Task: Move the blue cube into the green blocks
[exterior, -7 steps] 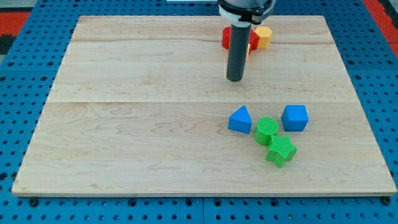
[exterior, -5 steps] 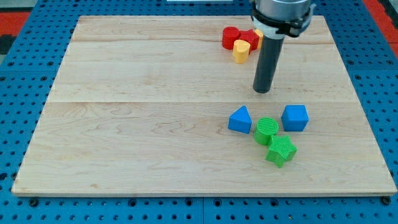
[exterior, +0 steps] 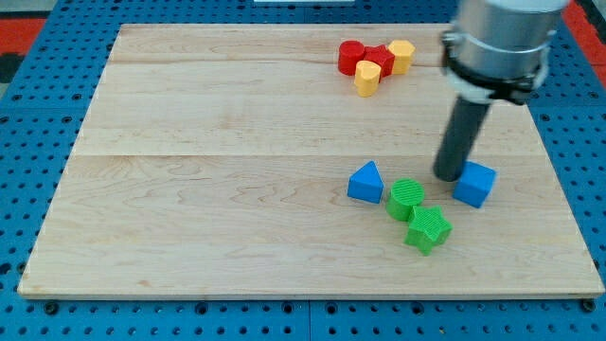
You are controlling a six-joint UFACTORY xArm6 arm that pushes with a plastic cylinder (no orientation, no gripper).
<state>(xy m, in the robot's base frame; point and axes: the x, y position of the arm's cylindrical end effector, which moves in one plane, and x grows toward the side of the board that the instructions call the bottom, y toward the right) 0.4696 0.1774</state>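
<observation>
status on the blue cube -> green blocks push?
Done: my tip has reached the blue cube, at its upper-left side. In hand: contact looks made, but the cube sits apart from the green cylinder and green star block, on their right. Left: get round to the cube's right and push it left into them.

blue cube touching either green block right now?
No: the blue cube sits apart at the view's right of the green cylinder and green star block, with my tip against its left side.
</observation>
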